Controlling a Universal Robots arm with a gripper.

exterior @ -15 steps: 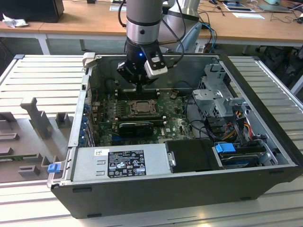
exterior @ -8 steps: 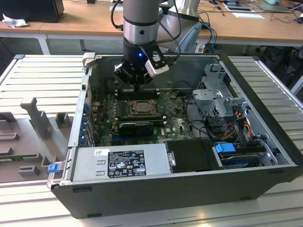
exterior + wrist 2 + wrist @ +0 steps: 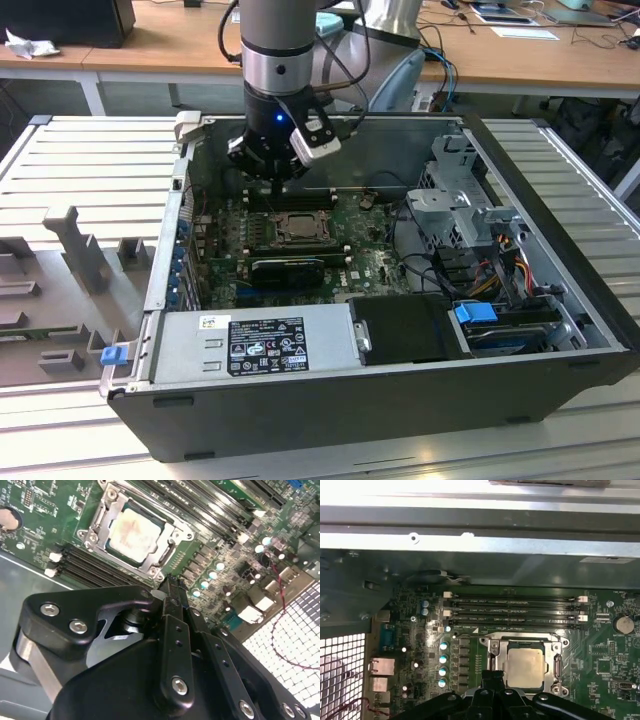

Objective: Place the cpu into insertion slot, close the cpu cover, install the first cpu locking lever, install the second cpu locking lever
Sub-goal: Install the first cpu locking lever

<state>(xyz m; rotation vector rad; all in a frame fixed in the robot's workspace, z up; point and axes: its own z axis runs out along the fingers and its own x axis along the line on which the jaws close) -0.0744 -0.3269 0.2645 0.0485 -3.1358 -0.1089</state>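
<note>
The chip (image 3: 134, 532) lies flat in the window of the thin metal cover (image 3: 176, 530). It looks light, hard and easy to hurt; only its edges seem safe to hold. The gripper (image 3: 170, 582) hangs just by the cover's corner, fingers pressed together, holding nothing. Long black slots (image 3: 85, 562) crowd both sides.

Silvery cpu (image 3: 134, 532) seated flat; metal cpu cover (image 3: 100, 522) down round it, chip thru window.
</note>
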